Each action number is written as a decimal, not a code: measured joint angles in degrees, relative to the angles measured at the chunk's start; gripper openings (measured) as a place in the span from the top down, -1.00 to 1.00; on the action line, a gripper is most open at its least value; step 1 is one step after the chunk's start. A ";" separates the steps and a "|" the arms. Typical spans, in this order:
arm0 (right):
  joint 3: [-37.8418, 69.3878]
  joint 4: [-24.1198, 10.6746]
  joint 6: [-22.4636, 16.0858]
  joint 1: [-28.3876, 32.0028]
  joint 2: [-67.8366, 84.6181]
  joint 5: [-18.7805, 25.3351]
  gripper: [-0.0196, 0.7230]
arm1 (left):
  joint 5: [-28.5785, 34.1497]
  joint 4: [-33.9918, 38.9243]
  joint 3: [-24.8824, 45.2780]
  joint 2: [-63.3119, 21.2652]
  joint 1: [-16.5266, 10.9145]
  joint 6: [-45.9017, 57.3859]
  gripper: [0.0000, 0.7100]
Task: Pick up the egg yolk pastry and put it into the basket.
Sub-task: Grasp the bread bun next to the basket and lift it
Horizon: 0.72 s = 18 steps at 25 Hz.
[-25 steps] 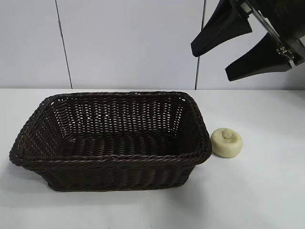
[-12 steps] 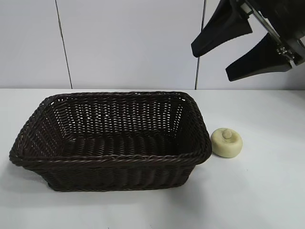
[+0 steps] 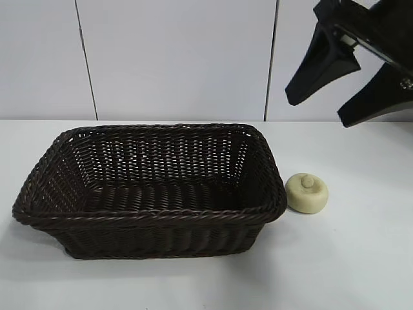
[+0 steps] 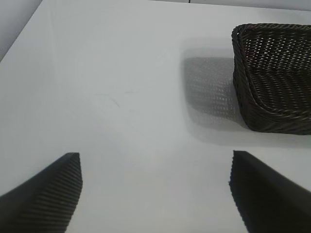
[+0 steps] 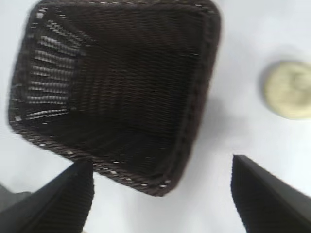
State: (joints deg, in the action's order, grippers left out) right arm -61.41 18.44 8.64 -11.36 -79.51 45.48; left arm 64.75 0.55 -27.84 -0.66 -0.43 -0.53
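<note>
egg yolk pastry (image 3: 307, 192) just beside the basket (image 3: 39, 177) – right gripper (image 3: 332, 100) spread open, empty, high above; left gripper (image 4: 155, 194) open too.

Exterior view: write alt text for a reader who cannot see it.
A small pale egg yolk pastry sits on a white table just right of a large dark wicker basket, apart from it. The right gripper hangs open in the air above the pastry, holding nothing.
</note>
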 joint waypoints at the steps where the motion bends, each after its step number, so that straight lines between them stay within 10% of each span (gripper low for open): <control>1: -0.37 -1.21 -0.69 0.00 0.00 0.17 -0.56 | 0.00 0.00 0.00 0.00 0.00 0.00 -0.70; 18: -0.71 -2.84 -1.36 10.45 -7.35 1.10 -0.56 | 0.00 0.00 0.00 0.00 0.00 0.00 -0.70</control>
State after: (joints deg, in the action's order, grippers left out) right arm -62.12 15.60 7.28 -0.91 -86.86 46.58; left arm 64.75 0.55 -27.84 -0.66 -0.43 -0.53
